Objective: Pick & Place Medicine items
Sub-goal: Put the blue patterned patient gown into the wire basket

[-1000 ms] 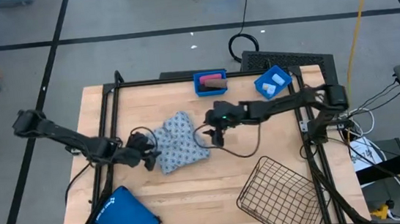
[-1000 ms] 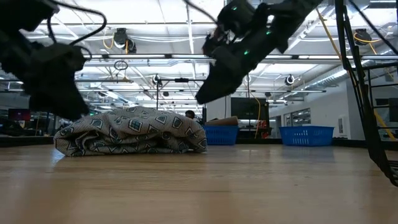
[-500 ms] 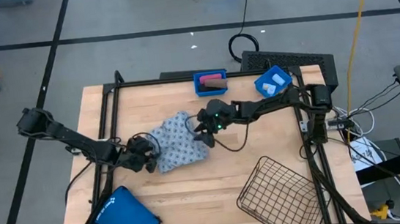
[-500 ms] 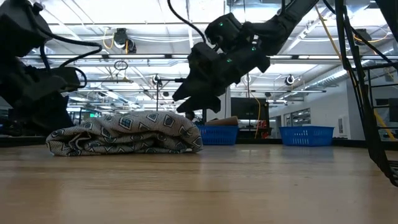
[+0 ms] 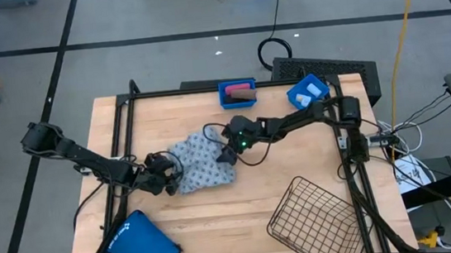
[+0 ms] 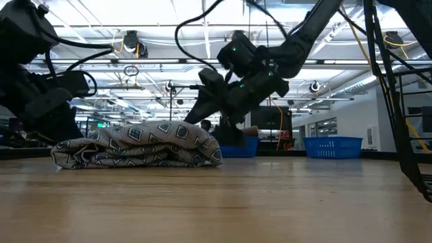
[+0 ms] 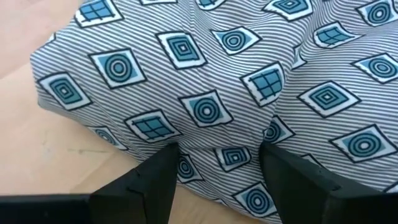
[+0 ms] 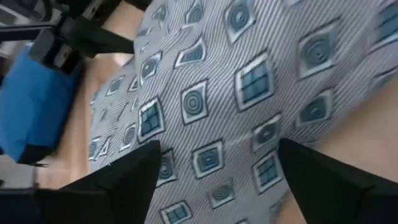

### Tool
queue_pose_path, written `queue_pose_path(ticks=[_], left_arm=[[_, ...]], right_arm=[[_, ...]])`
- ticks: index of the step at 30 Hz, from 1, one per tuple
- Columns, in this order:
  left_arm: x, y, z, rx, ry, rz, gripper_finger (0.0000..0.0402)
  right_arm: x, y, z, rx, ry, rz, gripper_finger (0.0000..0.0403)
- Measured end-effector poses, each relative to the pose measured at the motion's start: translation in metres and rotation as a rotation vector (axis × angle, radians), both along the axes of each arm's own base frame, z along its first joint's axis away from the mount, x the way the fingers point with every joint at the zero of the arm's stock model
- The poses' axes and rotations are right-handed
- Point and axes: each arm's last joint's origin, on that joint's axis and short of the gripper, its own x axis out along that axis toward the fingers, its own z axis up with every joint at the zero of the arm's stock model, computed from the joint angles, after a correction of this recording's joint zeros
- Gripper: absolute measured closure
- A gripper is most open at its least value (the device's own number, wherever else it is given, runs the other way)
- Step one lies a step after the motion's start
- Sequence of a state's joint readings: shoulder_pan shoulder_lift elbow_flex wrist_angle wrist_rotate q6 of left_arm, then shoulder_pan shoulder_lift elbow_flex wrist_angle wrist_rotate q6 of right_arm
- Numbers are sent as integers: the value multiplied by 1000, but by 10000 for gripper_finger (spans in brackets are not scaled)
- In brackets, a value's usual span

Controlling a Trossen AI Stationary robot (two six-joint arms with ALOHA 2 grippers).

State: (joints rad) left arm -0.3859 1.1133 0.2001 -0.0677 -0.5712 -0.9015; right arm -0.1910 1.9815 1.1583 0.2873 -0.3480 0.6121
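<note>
High view: I see the grey-blue patterned soft pack lying crumpled near the middle of the wooden table, with both arms on it. My left gripper comes in from the left side and sits at the pack's left edge. My right gripper reaches across from the right and sits at the pack's upper right edge.

Left wrist view: the fingers are spread apart, tips pressed against the striped fabric with a fold of it between them, not clamped. Bare table shows just beside the pack's edge.

Right wrist view: the fingers are also wide apart, the pack filling the gap below them; I can't tell if the tips touch the cloth. The large blue pouch shows beyond the pack, plus the left arm.

Low view: the pack rests flat on the table, left gripper low against its left end, right gripper just above its right end.

Back of the table: a blue bin holding a brown oblong container and a pink one, and a second blue bin with small white vials. The blue pouch lies at the front left corner, a wire basket at front right, both well apart from the pack.
</note>
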Motion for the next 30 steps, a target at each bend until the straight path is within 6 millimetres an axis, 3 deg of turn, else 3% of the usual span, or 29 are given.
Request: queue_pose_path(ticks=[10,17,26,30], left_arm=[[9,1,8,110,-93,-30,172],[22,7,17,149,-185,-64,172],[27,15,4,166,-103,-39,172],[30,15,15,167,-151,-49,172]], right_arm=[[21,5,-29,146,-100,37,89],[36,5,-30,118,-148,53,90],[40,4,-27,62,-166,76,90],[38,1,-30,55,-130,79,90]])
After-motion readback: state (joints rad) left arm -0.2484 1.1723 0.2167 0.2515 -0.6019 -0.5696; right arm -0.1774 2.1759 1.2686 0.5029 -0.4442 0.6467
